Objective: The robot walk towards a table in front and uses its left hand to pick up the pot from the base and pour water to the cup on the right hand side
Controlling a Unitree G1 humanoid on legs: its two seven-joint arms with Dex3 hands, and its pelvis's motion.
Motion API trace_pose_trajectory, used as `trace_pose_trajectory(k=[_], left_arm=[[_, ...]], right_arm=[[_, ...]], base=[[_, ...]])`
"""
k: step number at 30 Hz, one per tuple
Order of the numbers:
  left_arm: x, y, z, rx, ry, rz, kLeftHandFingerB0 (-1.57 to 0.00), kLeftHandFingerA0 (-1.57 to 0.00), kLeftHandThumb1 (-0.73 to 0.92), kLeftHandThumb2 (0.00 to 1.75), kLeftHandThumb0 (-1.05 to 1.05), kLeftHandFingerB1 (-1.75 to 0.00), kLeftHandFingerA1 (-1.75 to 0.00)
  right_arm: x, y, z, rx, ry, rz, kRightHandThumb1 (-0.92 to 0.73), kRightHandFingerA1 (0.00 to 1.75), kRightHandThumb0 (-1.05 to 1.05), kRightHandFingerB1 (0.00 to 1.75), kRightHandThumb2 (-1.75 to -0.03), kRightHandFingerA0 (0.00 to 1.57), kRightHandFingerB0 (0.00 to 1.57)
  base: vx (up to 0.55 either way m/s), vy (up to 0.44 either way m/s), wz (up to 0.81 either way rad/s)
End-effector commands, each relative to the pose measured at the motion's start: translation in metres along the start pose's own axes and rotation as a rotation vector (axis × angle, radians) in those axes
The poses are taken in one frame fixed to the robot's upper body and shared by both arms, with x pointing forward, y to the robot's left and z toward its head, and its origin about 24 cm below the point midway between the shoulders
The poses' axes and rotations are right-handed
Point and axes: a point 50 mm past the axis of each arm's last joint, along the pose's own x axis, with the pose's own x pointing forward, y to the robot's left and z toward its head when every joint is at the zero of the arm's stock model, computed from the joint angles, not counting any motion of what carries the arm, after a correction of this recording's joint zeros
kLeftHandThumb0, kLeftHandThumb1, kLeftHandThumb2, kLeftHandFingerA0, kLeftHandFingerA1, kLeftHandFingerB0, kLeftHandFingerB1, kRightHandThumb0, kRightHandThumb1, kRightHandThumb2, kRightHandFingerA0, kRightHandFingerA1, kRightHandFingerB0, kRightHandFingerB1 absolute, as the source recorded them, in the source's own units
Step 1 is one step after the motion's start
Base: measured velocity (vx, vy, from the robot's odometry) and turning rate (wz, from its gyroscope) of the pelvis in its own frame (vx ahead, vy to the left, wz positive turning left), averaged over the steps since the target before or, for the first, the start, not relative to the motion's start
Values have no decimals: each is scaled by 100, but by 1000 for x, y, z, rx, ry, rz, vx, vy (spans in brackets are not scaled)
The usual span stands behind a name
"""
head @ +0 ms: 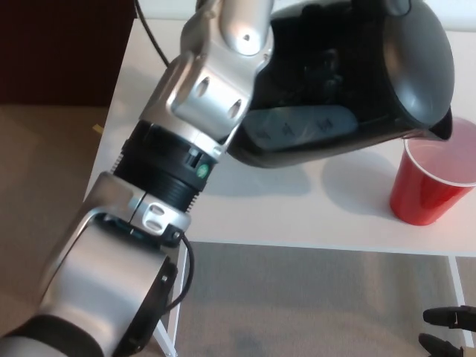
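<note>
The black electric pot (pixel 349 82) hangs in the air above the white table (pixel 245 208), tipped over to the right. Its spout (pixel 443 128) sits just over the opening of the red cup (pixel 428 190), which stands upright at the table's right side with a pale inside. My left arm's silver wrist (pixel 223 59) reaches up in front of the pot; the hand itself is hidden behind it at the pot's handle, carrying the pot. No water stream is visible. A small black part of my right hand (pixel 448 331) shows low at the bottom right, below the table.
The table's front edge (pixel 312 245) runs across the middle of the view, with a white leg (pixel 460 297) on the right. Beige carpet (pixel 297 305) lies below. A dark brown panel (pixel 59 52) stands at the upper left beside the table.
</note>
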Motion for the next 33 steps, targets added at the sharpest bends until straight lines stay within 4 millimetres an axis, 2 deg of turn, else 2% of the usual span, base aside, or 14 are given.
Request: trace_pose_trajectory(k=[1, 6, 7, 12, 13, 14, 15, 18, 19, 21, 24, 26, 28, 33], left_arm=[[9, 10, 21, 162, -107, 122, -67, -80, 74, 61, -14, -140, -174], [12, 11, 26, 223, -156, 155, -67, -81, 71, 60, -14, -141, -175], [13, 10, 28, 241, -168, 155, -79, -116, 56, 86, -21, -121, -143], [14, 9, 35, 324, -248, 162, -88, -119, 53, 88, -14, -125, -141], [13, 9, 35, 339, -270, 168, -88, -119, 53, 88, -14, -125, -141], [13, 8, 37, 355, -288, 167, -58, -85, 66, 65, -11, -159, -175], [13, 7, 40, 384, -316, 162, -80, -119, 53, 91, -19, -104, -135], [12, 4, 44, 423, -358, 163, -80, -120, 52, 91, -20, -102, -135], [12, 3, 46, 443, -382, 162, -81, -91, 65, 64, -25, -66, -165], [12, 2, 48, 459, -401, 165, -84, -97, 64, 59, -30, -51, -157], [11, -1, 53, 470, -451, 168, -80, -104, 63, 59, -34, -48, -150], [11, -3, 56, 476, -481, 162, -83, -102, 65, 59, -32, -52, -152], [10, -4, 59, 488, -528, 170, -86, -104, 60, 58, -29, -54, -152], [9, -7, 62, 523, -584, 166, -87, -98, 60, 65, -32, -66, -157]], right_arm=[[-1, -4, 1, -38, -7, 8, -17, 77, -67, 65, -74, 90, 69], [0, -2, 3, -30, -4, 11, -20, 76, -61, 68, -74, 84, 73], [0, -3, 3, -28, -6, 14, -31, 72, -55, 60, -51, 90, 75], [0, -4, 4, -41, -10, 18, -32, 71, -55, 60, -51, 91, 74], [0, -4, 4, -44, -9, 17, -32, 71, -55, 60, -51, 91, 74], [0, -4, 4, -44, -11, 20, -33, 73, -54, 61, -51, 90, 74], [0, -4, 4, -44, -13, 23, -20, 75, -59, 66, -75, 86, 68], [0, -3, 2, -59, -5, 19, -33, 71, -56, 59, -51, 95, 75], [0, -3, 3, -74, -6, 17, -36, 71, -54, 59, -51, 94, 73], [0, -3, 3, -80, -9, 19, -35, 72, -57, 60, -51, 92, 74], [0, -2, 3, -64, -13, 26, -21, 78, -58, 68, -76, 84, 68], [0, -2, 4, -63, -17, 29, -33, 74, -56, 61, -53, 87, 75], [0, -3, 5, -62, -16, 29, -21, 75, -65, 66, -75, 85, 69], [0, -5, 5, -60, -16, 32, -18, 78, -57, 67, -75, 88, 67]], base=[[0, 0, 0], [0, 0, 0], [0, 0, 0], [0, 0, 0], [0, 0, 0], [0, 0, 0], [0, 0, 0], [0, 0, 0], [0, 0, 0], [0, 0, 0], [0, 0, 0], [0, 0, 0], [0, 0, 0], [0, 0, 0]])
